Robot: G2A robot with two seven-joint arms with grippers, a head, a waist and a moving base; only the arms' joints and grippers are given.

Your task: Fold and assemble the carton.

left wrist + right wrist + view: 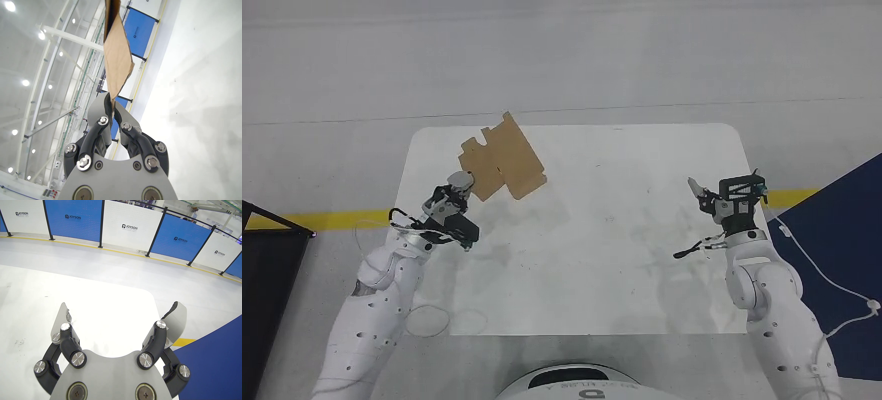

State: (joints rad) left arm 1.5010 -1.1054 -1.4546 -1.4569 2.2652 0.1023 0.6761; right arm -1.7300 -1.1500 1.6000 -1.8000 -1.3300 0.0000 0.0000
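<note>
A flat brown carton [504, 160] is held up off the white table [622, 260] near its far left corner. My left gripper [459, 186] is shut on the carton's near corner. In the left wrist view the carton [117, 62] stands tilted and rises from between my left gripper [112, 109]. My right gripper [714, 196] hovers over the table's right edge. Its fingers [62, 315] are spread wide in the right wrist view, and my right gripper [121, 311] is open with nothing between them.
The table's rounded far right corner [149, 296] lies just ahead of my right gripper. A dark blue mat [842, 250] covers the floor to the right. A yellow floor line [322, 217] runs to the left of the table. Blue and white fence panels [130, 228] stand far behind.
</note>
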